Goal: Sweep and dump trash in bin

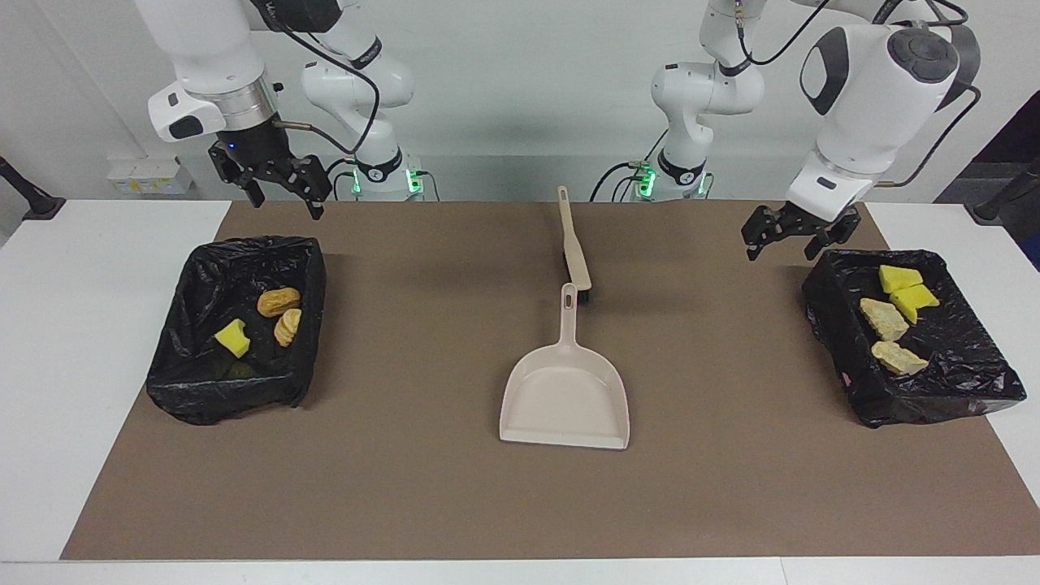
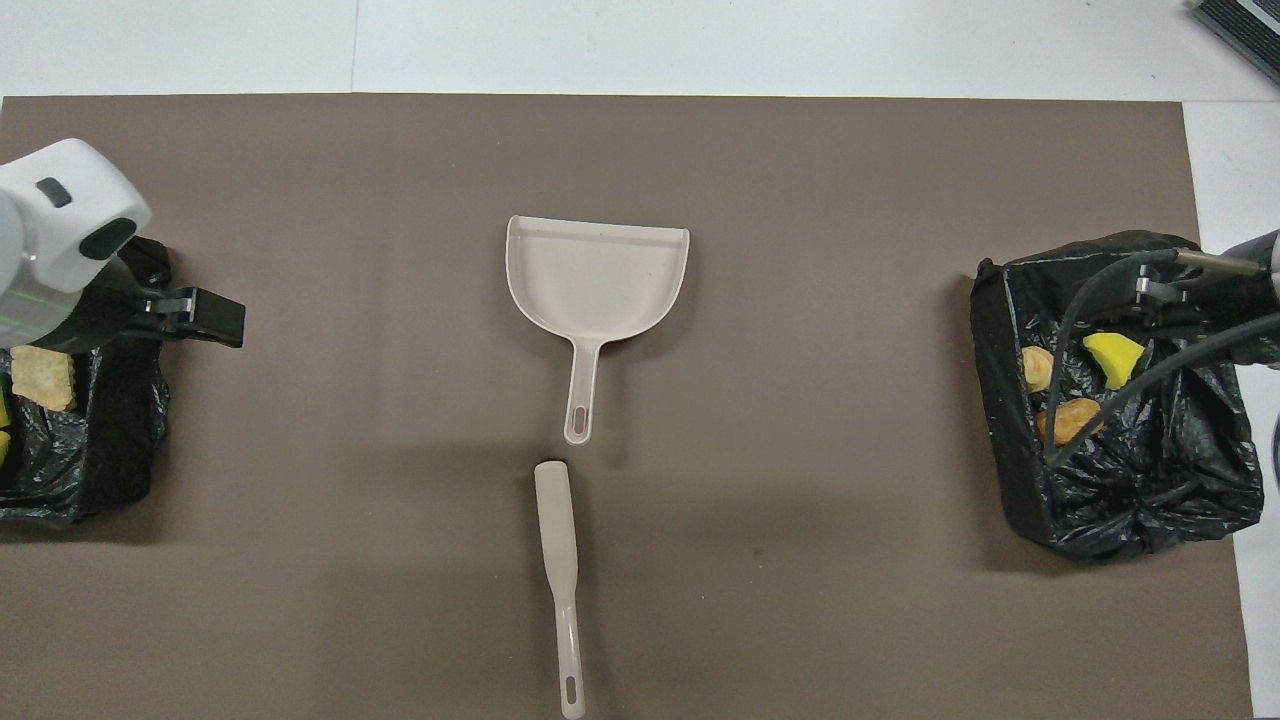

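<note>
The trash is split between two bins lined with crinkled, glossy black plastic. The bin at the right arm's end (image 1: 236, 325) holds a bright yellow sponge chunk (image 1: 231, 337) with a porous, blocky cut and two tan-orange ridged bread pieces (image 1: 279, 301). The bin at the left arm's end (image 1: 910, 337) holds two yellow sponge wedges (image 1: 900, 278) and two pale, flaky crusty pieces (image 1: 884, 318).

Between the bins lies a beige dustpan (image 1: 566, 394) of smooth moulded plastic, flat on the mat, with its shovel-shaped tray flaring away from the robots and a slotted handle pointing toward them. Just nearer to the robots, almost in line with that handle, lies a slim beige brush (image 1: 574, 248) with a narrow stalk and a hanging slot at its tip.

The left gripper (image 1: 795, 236) hangs with jaws spread and empty over the mat by the inner edge of its bin. The right gripper (image 1: 280, 185) waits in the air, jaws spread and empty, at its bin.

A matte brown mat (image 1: 455, 504) covers the middle of the white worktop (image 1: 73, 325). A plain pale wall (image 1: 520, 97) rises at the robots' end.
</note>
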